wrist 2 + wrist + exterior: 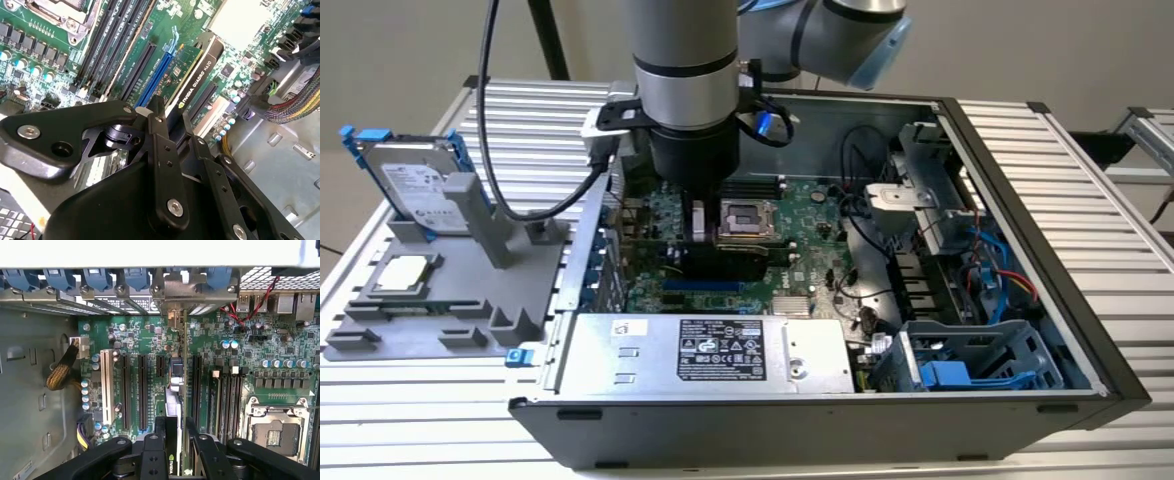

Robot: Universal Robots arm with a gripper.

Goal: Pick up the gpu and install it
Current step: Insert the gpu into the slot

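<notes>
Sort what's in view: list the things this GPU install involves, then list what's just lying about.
In the job:
gpu, standing edge-on over the blue slot
gripper, shut on the gpu
motherboard

Lying about:
hard drive on the grey tray
power supply

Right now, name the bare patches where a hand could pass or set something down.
Free: the slatted table at the exterior view's right of the computer case, and the case floor beside the white slot. Crowded: the motherboard, where the gripper holds the gpu, and the grey fixture carrying the hard drive.
</notes>
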